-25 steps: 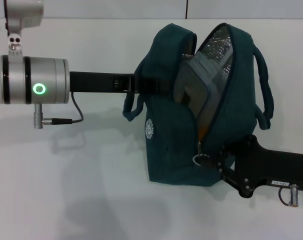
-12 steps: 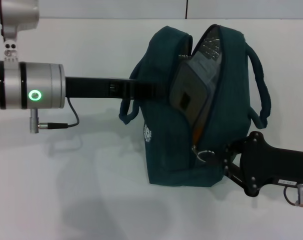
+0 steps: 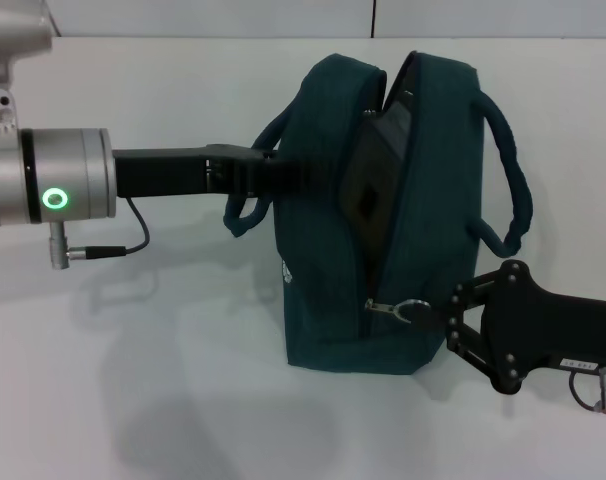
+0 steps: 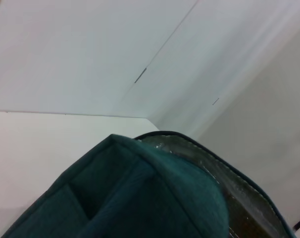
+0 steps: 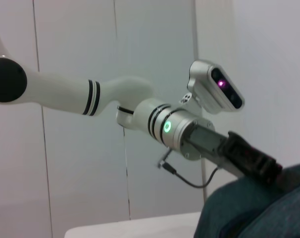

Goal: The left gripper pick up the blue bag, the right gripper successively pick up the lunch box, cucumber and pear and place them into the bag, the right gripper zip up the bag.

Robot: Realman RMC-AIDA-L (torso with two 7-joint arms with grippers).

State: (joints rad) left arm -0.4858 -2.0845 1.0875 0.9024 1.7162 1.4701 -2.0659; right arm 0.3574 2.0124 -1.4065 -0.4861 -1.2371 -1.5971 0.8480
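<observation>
The blue bag (image 3: 333,270) stands upright mid-table, its top open in a narrow gap. Inside the gap leans the grey lunch box (image 3: 375,170). My left gripper (image 3: 273,176) reaches in from the left and is slightly open at the bag's near rim by the handle. Low on the bag's right side, my right gripper (image 3: 435,313) is shut on the metal zipper pull (image 3: 413,310). The cucumber and pear are hidden. The left wrist view shows the bag's fabric (image 4: 155,198) and silver lining (image 4: 214,171). In the right wrist view the bag (image 5: 259,208) sits below the left arm (image 5: 184,131).
The white table (image 3: 133,380) lies all around the bag, with a wall along its far edge. The left arm's cable (image 3: 113,248) hangs just above the table on the left.
The bag has swung more upright and its opening has narrowed. The left arm drew back to the left. The zipper slider has shifted left along the bag's lower edge, while the right gripper stayed nearly in place.
</observation>
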